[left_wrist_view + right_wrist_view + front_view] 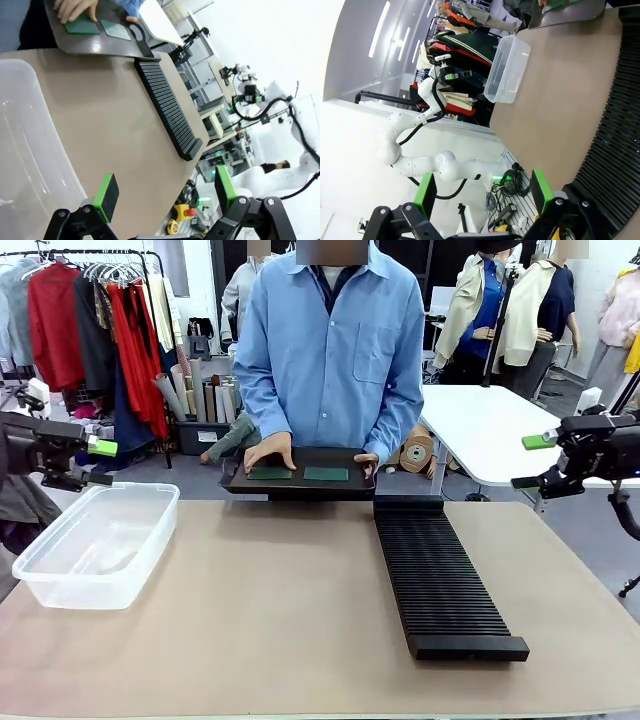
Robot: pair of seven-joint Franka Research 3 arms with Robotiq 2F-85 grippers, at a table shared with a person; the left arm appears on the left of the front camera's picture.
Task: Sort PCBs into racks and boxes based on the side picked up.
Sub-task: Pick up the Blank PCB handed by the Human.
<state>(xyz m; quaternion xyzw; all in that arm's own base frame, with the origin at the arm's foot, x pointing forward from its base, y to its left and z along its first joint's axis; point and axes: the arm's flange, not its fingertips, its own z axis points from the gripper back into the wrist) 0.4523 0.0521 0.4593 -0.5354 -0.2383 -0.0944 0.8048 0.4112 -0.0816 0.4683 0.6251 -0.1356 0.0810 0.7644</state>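
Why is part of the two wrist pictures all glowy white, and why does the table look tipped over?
Left wrist view: bright room light washes out the right side, and the rolled camera tilts the table. Right wrist view: the left side is blown white; the rack curves from the wide lens. Front view: even light, sharp.

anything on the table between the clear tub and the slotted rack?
Nothing: the front view shows bare tabletop between the tub and the rack. The person's black tray with two PCBs is farther back, at the far edge.
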